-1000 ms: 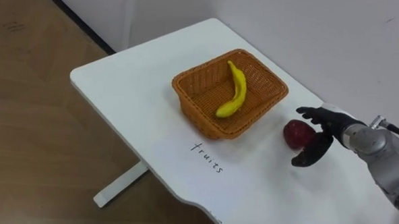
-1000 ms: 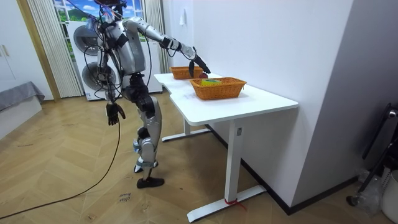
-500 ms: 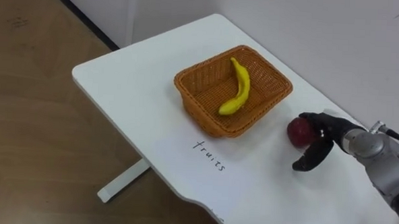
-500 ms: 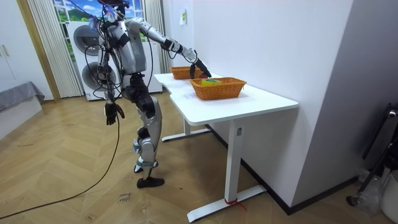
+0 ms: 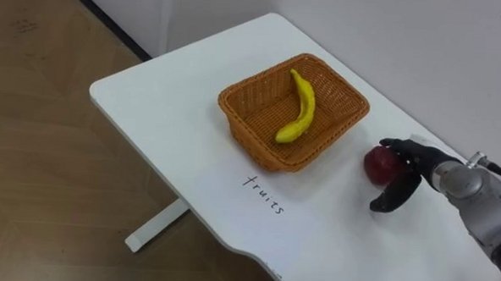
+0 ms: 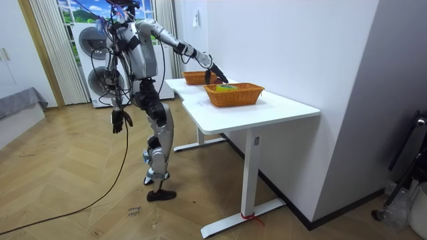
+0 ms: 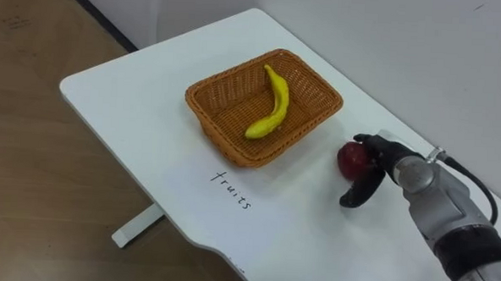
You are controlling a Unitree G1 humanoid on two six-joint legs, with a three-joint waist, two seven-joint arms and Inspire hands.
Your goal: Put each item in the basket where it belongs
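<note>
Right hand [image 5: 421, 163] now closer, fingers [image 5: 400, 148] open round apple [image 5: 376, 166] on white table [image 5: 150, 102] beside wall [image 5: 407, 46].

Baskets: two are standing, a near basket [image 6: 233, 99] and a far basket [image 6: 193, 79], both woven and orange-brown.
Bananas: one yellow banana [image 5: 305, 105] is lying.
Apples: one red apple [image 5: 378, 166] is sitting.
Handwritten labels: one label [image 5: 263, 194] is showing.

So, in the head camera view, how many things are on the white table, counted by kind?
banana: 1
red apple: 1
basket: 1
Total: 3
</note>
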